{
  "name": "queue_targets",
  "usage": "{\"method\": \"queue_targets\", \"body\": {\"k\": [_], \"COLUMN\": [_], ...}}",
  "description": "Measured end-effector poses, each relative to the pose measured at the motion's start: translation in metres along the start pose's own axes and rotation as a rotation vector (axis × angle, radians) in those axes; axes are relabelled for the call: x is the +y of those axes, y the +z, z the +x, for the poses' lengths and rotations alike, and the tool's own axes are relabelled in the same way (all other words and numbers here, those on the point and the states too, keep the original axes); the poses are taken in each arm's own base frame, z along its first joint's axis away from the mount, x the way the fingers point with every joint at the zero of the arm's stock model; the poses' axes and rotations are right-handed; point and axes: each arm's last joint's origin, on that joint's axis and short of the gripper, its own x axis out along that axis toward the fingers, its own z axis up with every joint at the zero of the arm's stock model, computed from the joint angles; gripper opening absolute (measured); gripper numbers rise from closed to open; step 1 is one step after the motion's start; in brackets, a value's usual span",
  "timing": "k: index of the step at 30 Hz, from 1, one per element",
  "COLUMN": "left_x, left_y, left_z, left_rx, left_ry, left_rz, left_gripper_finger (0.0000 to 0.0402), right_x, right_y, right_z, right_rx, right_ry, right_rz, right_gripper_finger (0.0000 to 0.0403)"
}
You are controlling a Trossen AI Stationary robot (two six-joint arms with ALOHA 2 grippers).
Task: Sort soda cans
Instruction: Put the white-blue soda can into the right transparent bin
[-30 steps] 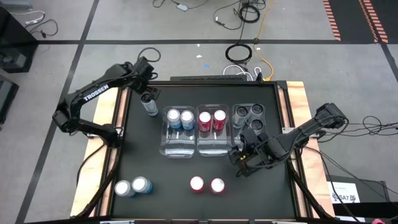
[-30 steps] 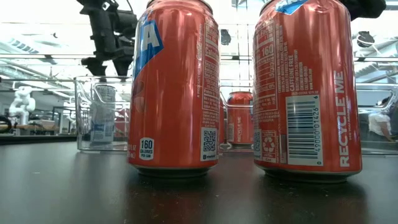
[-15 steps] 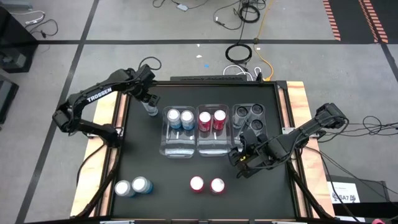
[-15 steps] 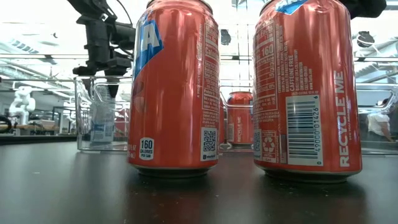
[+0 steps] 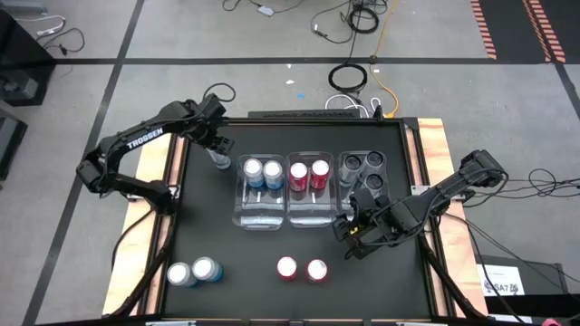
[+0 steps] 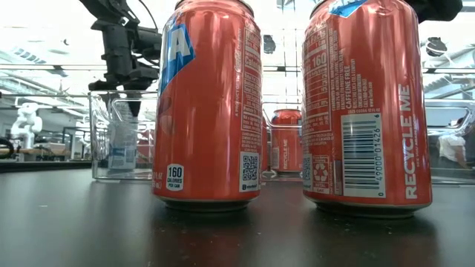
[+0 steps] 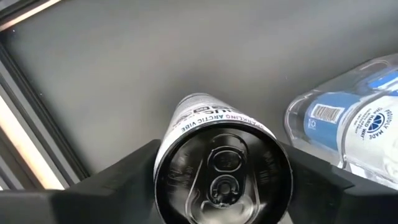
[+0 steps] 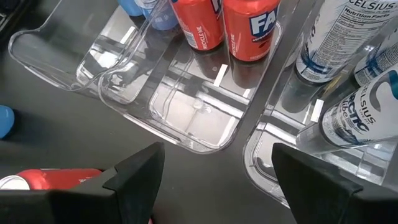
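Observation:
A silvery-white soda can [image 5: 220, 161] with a dark top [image 7: 221, 174] stands upright on the black table, far left of three clear bins. My left gripper [image 5: 217, 152] is over it, fingers down on either side, shut on it. The left bin [image 5: 258, 215] holds two blue cans [image 5: 262, 171]. The middle bin [image 5: 310, 214] holds two red cans [image 5: 308, 173], and the right bin [image 5: 355, 192] holds three dark-topped cans [image 5: 362, 168]. My right gripper [image 5: 352, 231] hangs open above the table by the right bin's near corner, with nothing between its fingers. My left gripper pinches the can between its two fingers [image 7: 124, 177], which lie against opposite sides of the can's wall [image 7: 163, 163] just below the rim. The fingers come from above, pointing steeply down. The can stands upright with its base on the table.
Two loose blue cans [image 5: 192, 272] stand near the front left and two loose red cans [image 5: 302, 268] near the front middle. The red ones fill the low view [image 6: 208, 104]. The left and middle bins' near halves are bare. Wooden side rails [image 5: 154, 181] edge the table.
My left gripper has come down over the silvery-white can by the left bin, and its fingers now stand against the can's sides. The can has stayed where it was. My right arm has kept still.

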Motion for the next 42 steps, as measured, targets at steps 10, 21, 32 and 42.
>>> {"method": "queue_targets", "body": {"k": [10, 21, 32, 42], "left_x": [0.000, -0.002, -0.034, -0.101], "left_y": [-0.002, 0.001, -0.005, -0.006], "left_z": [-0.001, -0.055, -0.121, -0.144], "left_rx": [0.028, -0.192, -0.383, -0.475], "left_ry": [-0.013, -0.069, -0.251, -0.494], "left_rz": [-0.001, -0.047, 0.032, 0.198], "left_gripper_finger": [0.0274, 0.0274, 0.0274, 0.0274], "right_x": [0.001, 0.002, 0.002, -0.017], "right_y": [0.000, -0.002, -0.041, -0.085], "right_z": [0.000, -0.001, -0.024, -0.057], "right_rx": [0.001, 0.006, 0.163, 0.222], "right_ry": [0.007, 0.023, 0.093, 0.118], "right_rz": [0.004, 0.020, 0.042, 0.063], "right_gripper_finger": [0.0290, 0.0290, 0.0290, 0.0290]}}
